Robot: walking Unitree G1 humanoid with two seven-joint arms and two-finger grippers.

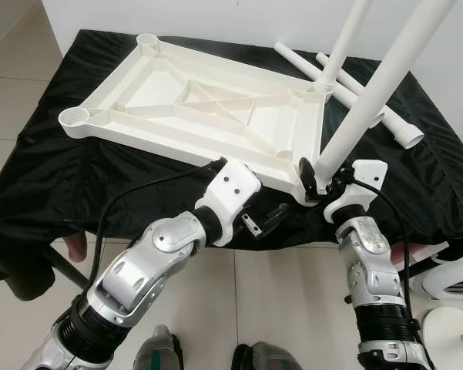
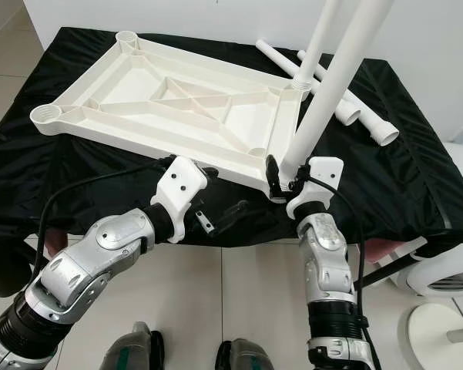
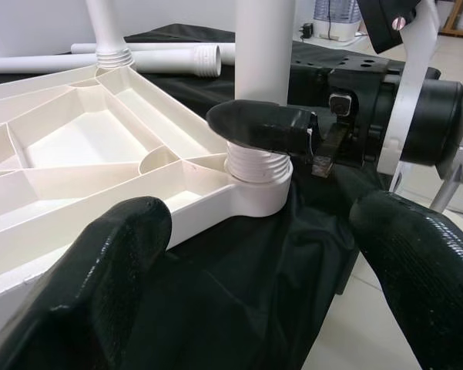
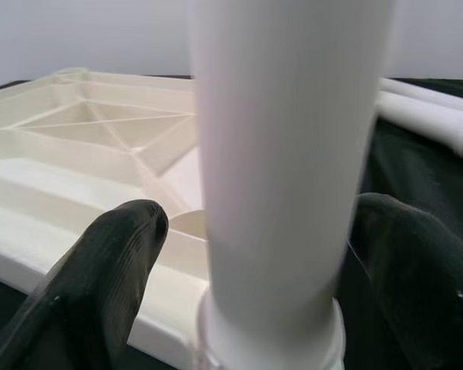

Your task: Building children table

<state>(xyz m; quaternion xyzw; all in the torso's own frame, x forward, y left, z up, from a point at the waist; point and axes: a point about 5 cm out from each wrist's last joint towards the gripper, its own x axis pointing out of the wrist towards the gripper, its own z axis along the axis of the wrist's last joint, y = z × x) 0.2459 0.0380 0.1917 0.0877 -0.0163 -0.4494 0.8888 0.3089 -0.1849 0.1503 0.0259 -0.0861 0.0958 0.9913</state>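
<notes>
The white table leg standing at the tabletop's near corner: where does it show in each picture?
Left eye view: table leg rises right of centre, toward the top edge.
Right eye view: leg, right of centre.
Left wrist view: upper middle, above its threaded socket.
Right wrist view: centre, between the right end effector's fingers.
Shared landmark: ribbed upturned tabletop.

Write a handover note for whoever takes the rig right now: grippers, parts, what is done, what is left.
Right gripper: fingers on either side of the near leg, low down by its threaded base; contact cannot be confirmed.
Left gripper: open, empty, just off the near edge of the tabletop.
Parts: tabletop lies upside down on the black cloth. The near leg stands in the near right corner socket, threads showing above the socket. A second leg stands in the far right socket. Two loose legs lie on the cloth beyond.
Done: two legs placed.
Left: seat the near leg fully, then fit the two left sockets.
</notes>
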